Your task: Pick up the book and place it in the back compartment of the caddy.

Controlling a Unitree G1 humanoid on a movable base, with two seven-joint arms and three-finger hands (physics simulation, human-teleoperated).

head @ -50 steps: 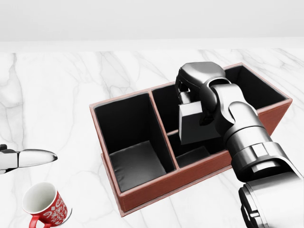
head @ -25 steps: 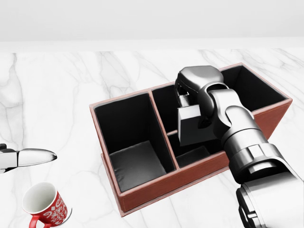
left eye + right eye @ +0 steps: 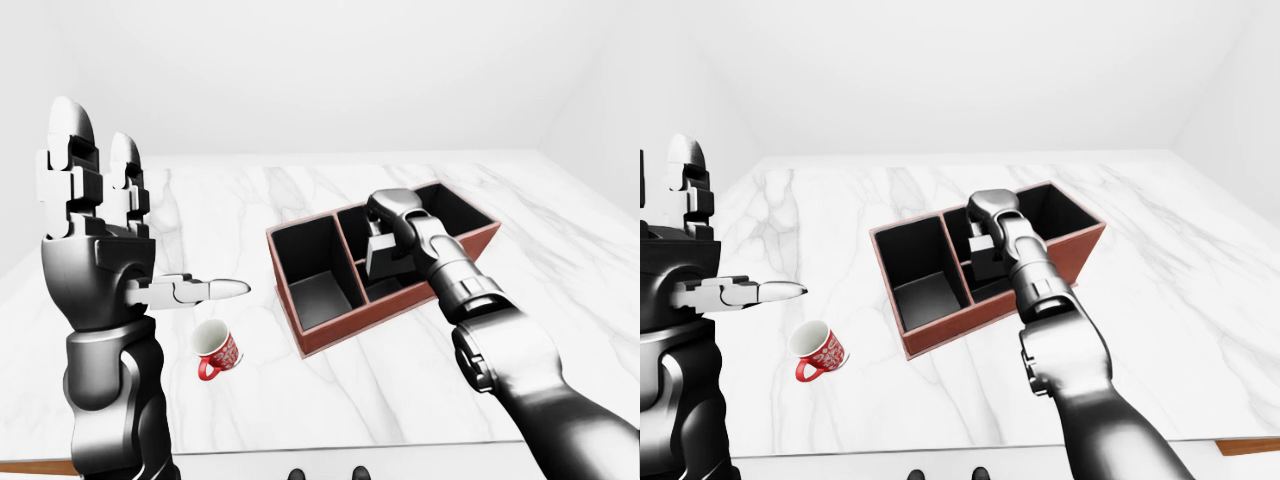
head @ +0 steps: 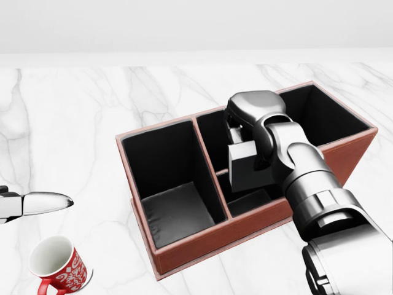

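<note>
Since a second ago, the book has been carried slightly leftward and lower by the right hand in the head view, toward the caddy's dividing wall. At the far left of the left-eye view, the left hand is held raised with its fingers spread apart. A red mug is seen on the marble table nearby. The book is clamped in the right hand's fingers, upright above the caddy's middle compartments.
</note>
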